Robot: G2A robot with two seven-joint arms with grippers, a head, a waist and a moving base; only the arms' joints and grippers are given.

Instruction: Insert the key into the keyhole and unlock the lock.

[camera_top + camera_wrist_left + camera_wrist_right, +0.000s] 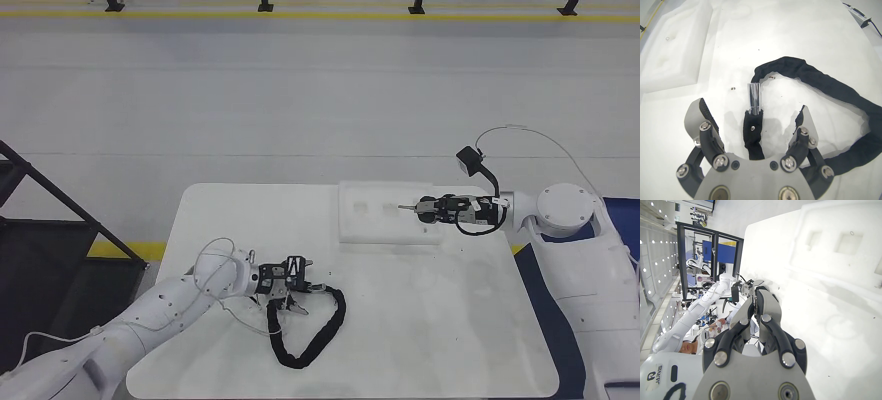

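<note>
A black fabric-sleeved chain lock lies in a loop on the white table near its front left. Its chrome lock cylinder joins the loop's two ends. My left gripper is open, low over the table, with the cylinder and sleeve end between its spread fingers and not touched by them. My right gripper hangs over the white foam tray at the back right. It is shut on the key, whose thin metal tip points left.
The foam tray has square recesses, one with a small ring in it. A black metal frame stands off the table's left side. A grey box with a cable lies beyond the table edge.
</note>
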